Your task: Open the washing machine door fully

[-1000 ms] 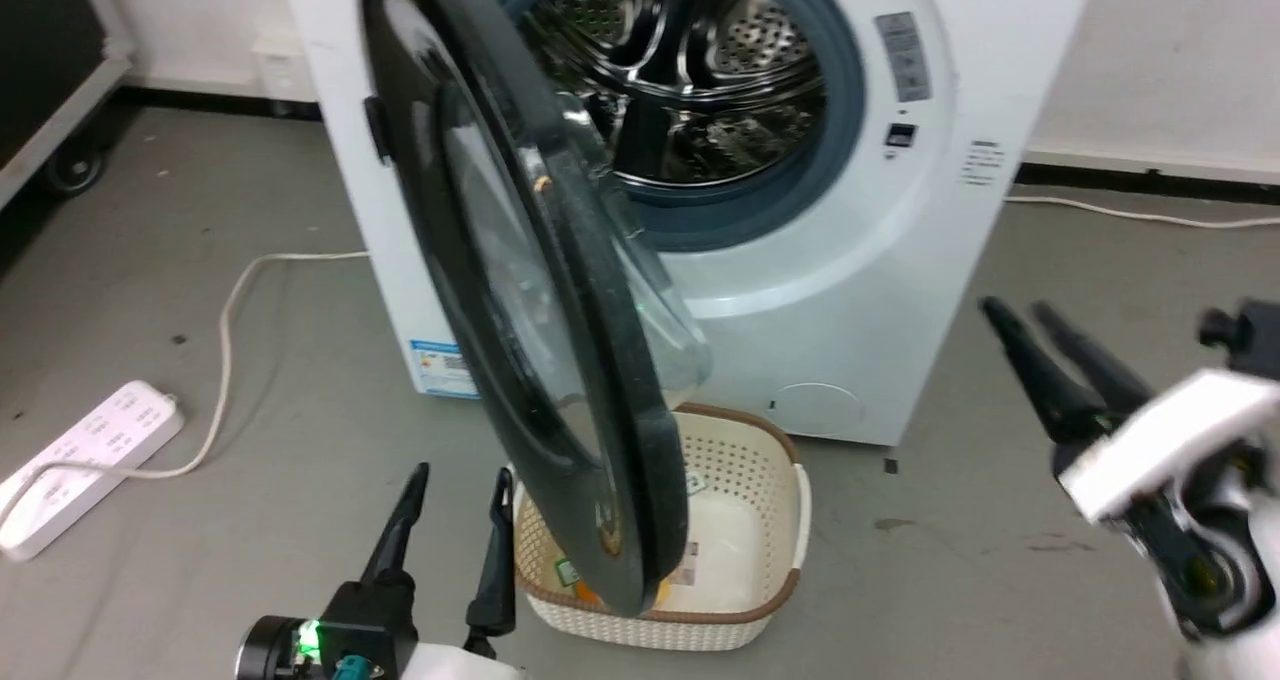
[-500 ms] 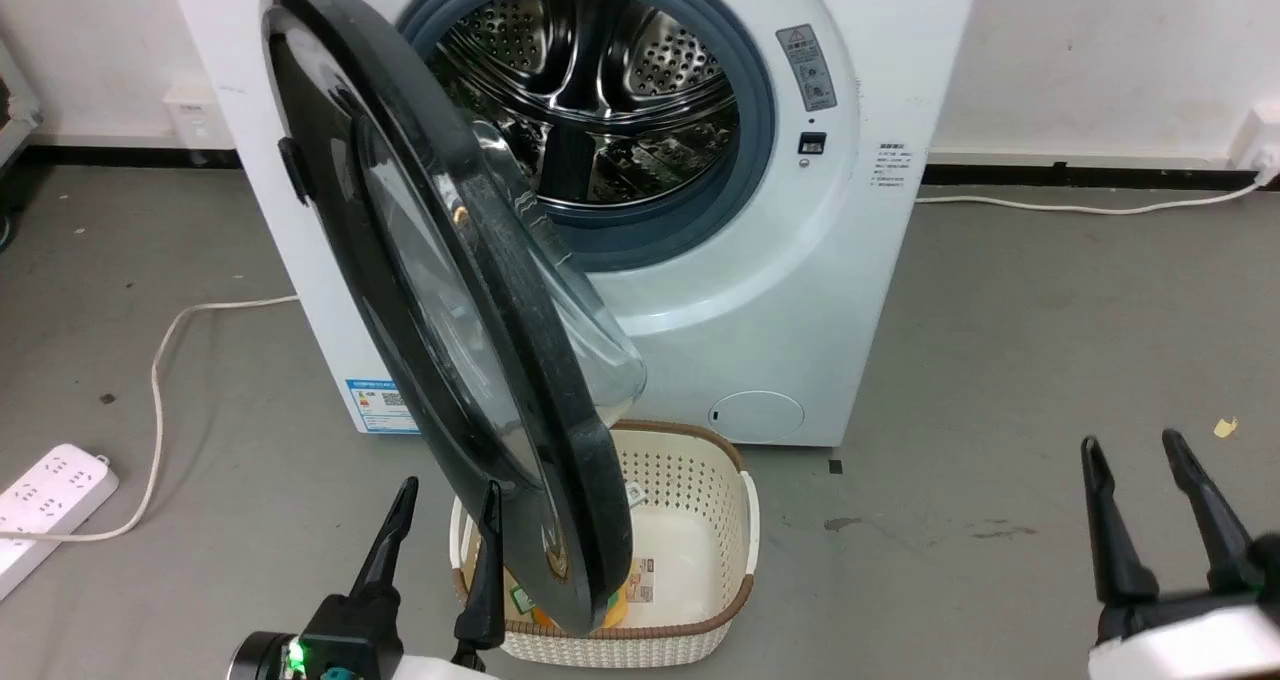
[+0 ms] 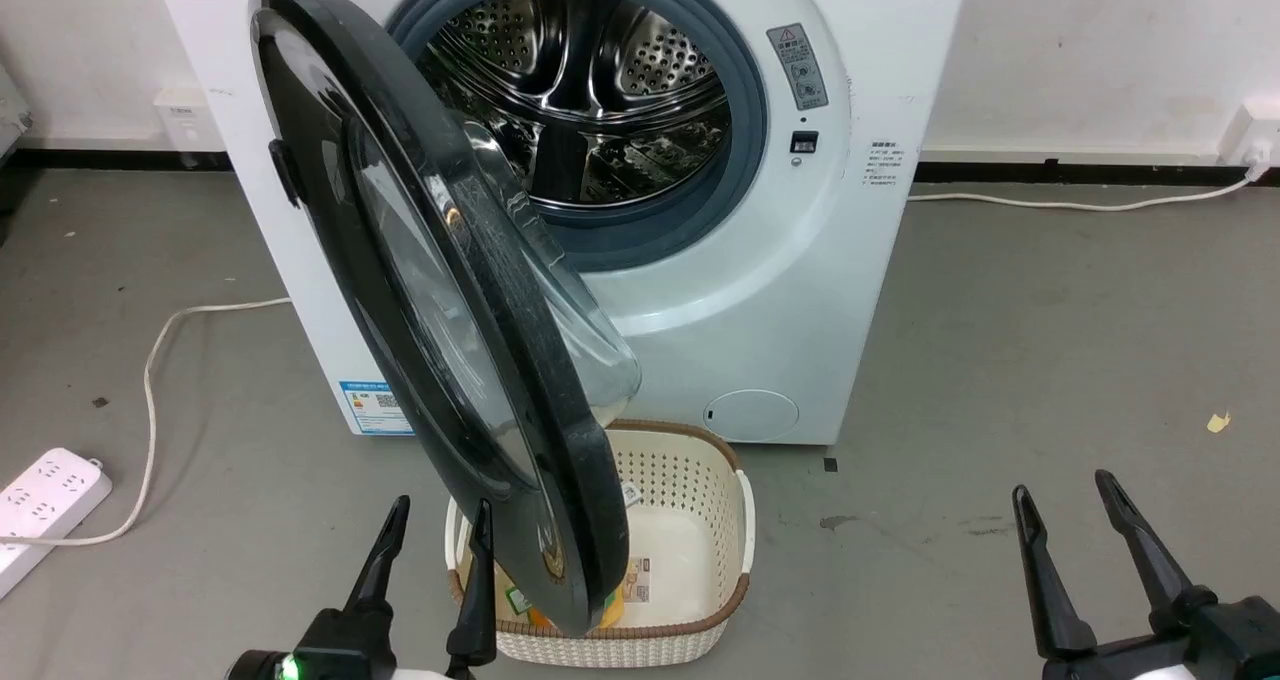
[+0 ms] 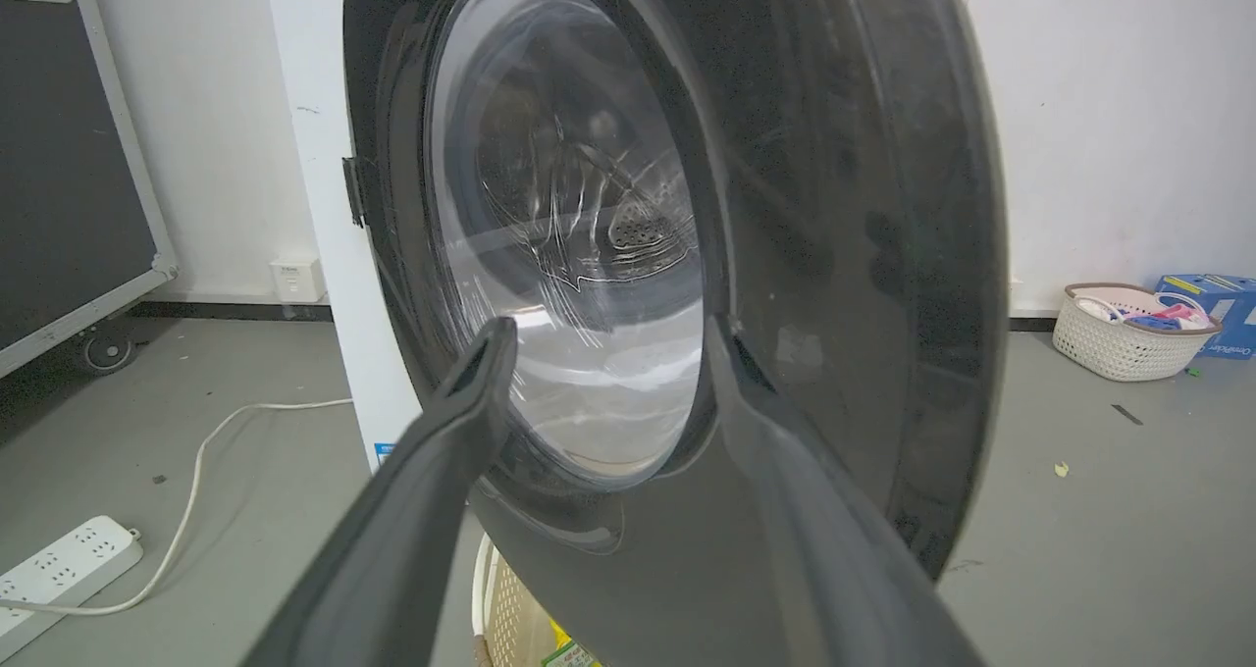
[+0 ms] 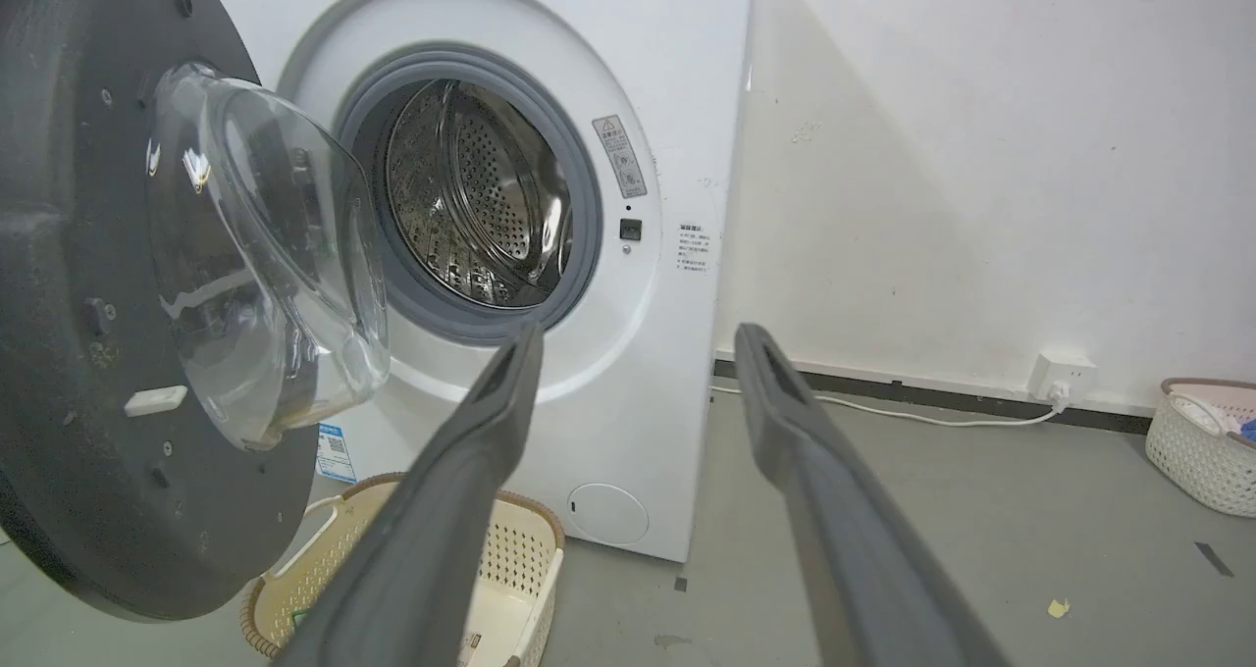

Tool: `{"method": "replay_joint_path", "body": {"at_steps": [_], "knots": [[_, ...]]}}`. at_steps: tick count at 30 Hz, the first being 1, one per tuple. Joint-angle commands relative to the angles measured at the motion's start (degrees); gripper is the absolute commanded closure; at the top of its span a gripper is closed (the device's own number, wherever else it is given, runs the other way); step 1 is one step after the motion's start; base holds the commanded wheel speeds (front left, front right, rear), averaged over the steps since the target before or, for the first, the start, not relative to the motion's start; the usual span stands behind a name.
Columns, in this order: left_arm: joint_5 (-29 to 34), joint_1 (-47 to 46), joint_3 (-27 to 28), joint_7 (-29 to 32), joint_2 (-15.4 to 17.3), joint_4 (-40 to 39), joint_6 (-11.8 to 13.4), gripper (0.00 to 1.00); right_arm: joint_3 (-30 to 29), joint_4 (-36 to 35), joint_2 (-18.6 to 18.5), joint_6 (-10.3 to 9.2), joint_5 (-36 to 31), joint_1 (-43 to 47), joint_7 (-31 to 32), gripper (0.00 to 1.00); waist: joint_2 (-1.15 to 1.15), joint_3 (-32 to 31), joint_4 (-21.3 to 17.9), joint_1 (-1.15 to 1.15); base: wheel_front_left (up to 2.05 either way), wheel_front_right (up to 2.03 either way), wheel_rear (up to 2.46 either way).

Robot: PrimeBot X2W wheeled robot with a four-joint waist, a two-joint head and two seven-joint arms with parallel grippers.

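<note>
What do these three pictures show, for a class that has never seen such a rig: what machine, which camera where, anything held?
A two-armed robot faces a white washer. One picture is from its head, looking down: the dark two-fingered prongs at the bottom are its left hand and right hand. The other two are from wrist cameras, each looking along its own hand. Both hands are open and hold nothing. The round black door stands partly open; a basket sits on the floor before the washer.

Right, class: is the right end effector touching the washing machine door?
Apart. The head view shows the right end effector with bare floor between it and the washing machine door.
</note>
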Motion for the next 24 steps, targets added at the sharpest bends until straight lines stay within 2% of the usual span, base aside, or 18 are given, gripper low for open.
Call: {"method": "replay_joint_path", "body": {"at_steps": [1,11,13,21,24], "knots": [[0.37,0.64,-0.09,-0.30,0.08,0.13,-0.12,0.00,0.01,-0.37,0.58,0.05,0.05,0.66,-0.24,0.00,0.00,0.06,0.18,0.00,0.00,0.00,0.00],[-0.38,0.26,0.13,-0.30,0.08,0.06,0.22,0.00,0.15,-0.31,1.04,0.05,0.79,0.22,-0.24,0.00,0.00,0.41,0.35,0.00,0.00,0.00,0.00],[-1.78,0.19,0.36,-0.30,0.08,0.13,-0.73,1.00,0.48,-0.11,1.03,0.05,0.54,0.27,-0.25,0.00,0.00,0.43,0.29,0.00,0.00,0.00,0.00],[-4.63,-2.03,3.20,-0.30,0.08,-5.09,-0.19,1.00,0.53,-0.05,1.14,0.05,0.74,0.03,-0.25,0.00,0.00,0.47,0.21,0.00,0.00,0.00,0.00],[-6.01,-4.39,4.68,-0.30,0.08,-10.03,0.39,1.00,0.61,-0.01,1.19,0.05,0.83,-0.02,-0.25,0.00,0.00,0.46,0.12,0.00,0.00,0.00,0.00]]}}
